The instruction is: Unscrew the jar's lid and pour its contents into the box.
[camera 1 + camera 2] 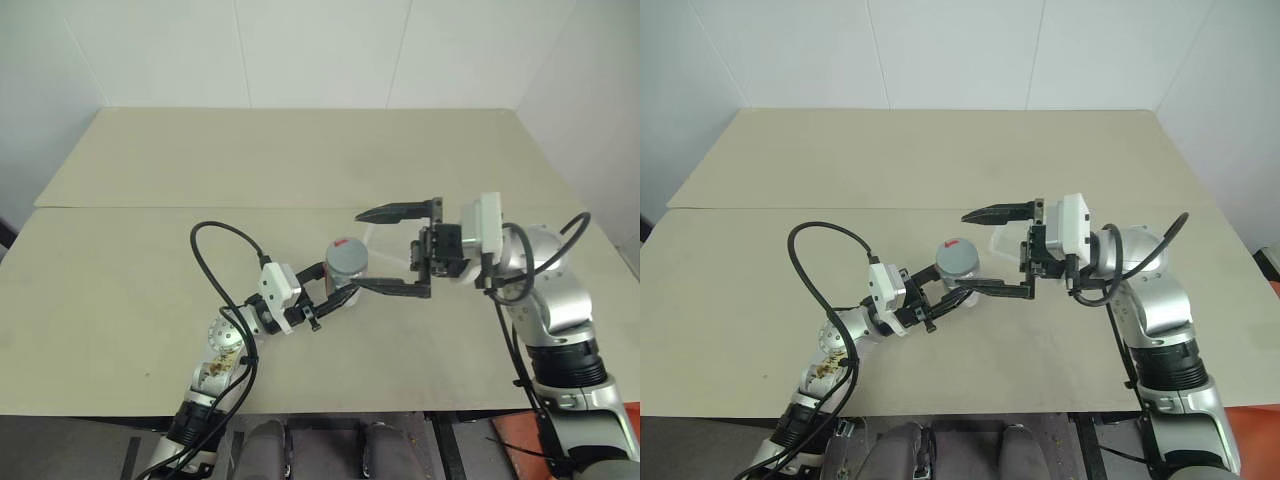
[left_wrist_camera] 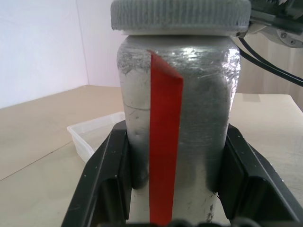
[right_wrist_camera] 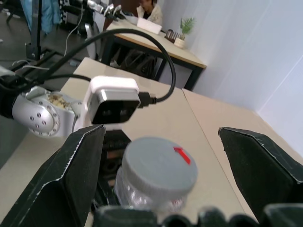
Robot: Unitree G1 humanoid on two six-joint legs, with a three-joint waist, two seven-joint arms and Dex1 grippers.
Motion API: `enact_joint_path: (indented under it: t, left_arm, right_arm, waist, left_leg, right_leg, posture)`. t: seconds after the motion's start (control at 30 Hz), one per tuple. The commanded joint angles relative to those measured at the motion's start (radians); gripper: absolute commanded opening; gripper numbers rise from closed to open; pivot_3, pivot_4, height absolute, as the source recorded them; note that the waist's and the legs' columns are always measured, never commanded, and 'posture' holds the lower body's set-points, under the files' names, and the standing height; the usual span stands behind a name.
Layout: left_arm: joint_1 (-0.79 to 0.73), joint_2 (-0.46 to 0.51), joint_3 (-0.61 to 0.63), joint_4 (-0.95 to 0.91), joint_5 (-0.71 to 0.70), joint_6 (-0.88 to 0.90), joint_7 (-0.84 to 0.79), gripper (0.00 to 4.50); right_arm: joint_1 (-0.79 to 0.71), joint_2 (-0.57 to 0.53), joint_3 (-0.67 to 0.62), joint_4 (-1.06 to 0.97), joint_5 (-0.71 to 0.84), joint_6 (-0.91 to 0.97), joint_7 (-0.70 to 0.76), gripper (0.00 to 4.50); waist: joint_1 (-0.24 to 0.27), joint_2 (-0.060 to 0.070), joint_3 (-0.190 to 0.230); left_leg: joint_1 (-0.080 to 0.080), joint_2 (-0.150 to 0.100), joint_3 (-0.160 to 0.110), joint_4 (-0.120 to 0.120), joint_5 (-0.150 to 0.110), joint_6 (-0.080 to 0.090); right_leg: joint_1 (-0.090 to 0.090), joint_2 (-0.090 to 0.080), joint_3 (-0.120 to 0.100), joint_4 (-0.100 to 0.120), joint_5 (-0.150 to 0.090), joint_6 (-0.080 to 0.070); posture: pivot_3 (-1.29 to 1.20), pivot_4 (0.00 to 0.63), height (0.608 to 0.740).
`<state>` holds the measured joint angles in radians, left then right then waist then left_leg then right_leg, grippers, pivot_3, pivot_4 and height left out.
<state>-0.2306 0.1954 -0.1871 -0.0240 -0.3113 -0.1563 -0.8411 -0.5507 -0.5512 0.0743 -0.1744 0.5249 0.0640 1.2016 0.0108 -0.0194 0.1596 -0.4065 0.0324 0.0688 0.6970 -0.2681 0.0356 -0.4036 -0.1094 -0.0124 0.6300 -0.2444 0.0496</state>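
The silver-grey jar (image 1: 347,268) with a red strip (image 2: 164,142) on its side is held upright just above the table, and my left gripper (image 1: 335,286) is shut on its body. The grey ribbed lid (image 3: 160,169), marked with a small red arrow, sits on the jar. My right gripper (image 1: 358,251) points in from the right at lid height. It is open, with one finger (image 3: 75,175) on each side of the lid and a gap to both. The clear box (image 1: 1003,243) rests on the table just to the right of the jar. The contents are hidden inside the jar.
The tan table (image 1: 150,300) has a seam across its middle and stretches well past both arms. A black cable (image 1: 215,250) loops up from my left wrist. In the right wrist view, desks and a seated person (image 3: 149,10) show far behind.
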Motion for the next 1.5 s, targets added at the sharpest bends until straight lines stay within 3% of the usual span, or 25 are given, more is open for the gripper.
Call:
enact_joint_path:
  t: [0.03,0.47,1.5]
  left_arm:
    - [-0.007,-0.004,-0.007,-0.026,0.006,-0.028,0.000,1.97]
    - [-0.005,-0.009,-0.009,-0.026,0.013,-0.038,0.012,1.97]
    - [-0.003,0.005,-0.008,-0.020,0.004,-0.040,0.002,1.97]
  right_arm:
    - [-0.026,0.034,0.013,-0.029,-0.032,-0.014,-0.044,4.46]
    - [-0.072,0.094,0.039,0.037,-0.121,-0.036,-0.072,4.46]
    - [-0.014,-0.027,-0.039,0.054,-0.116,-0.031,-0.087,4.46]
  waist:
    - [0.000,0.000,0.000]
    - [0.001,0.000,0.000]
    - [0.001,0.000,0.000]
  left_leg:
    - [0.000,0.000,0.000,0.000,0.000,0.000]
    - [0.000,0.000,0.000,0.000,0.000,0.000]
    - [0.000,0.000,0.000,0.000,0.000,0.000]
  right_leg:
    - [0.000,0.000,0.000,0.000,0.000,0.000]
    - [0.000,0.000,0.000,0.000,0.000,0.000]
    - [0.000,0.000,0.000,0.000,0.000,0.000]
  posture:
    - [0.00,0.150,0.740]
    - [0.00,0.150,0.740]
    - [0.00,0.150,0.740]
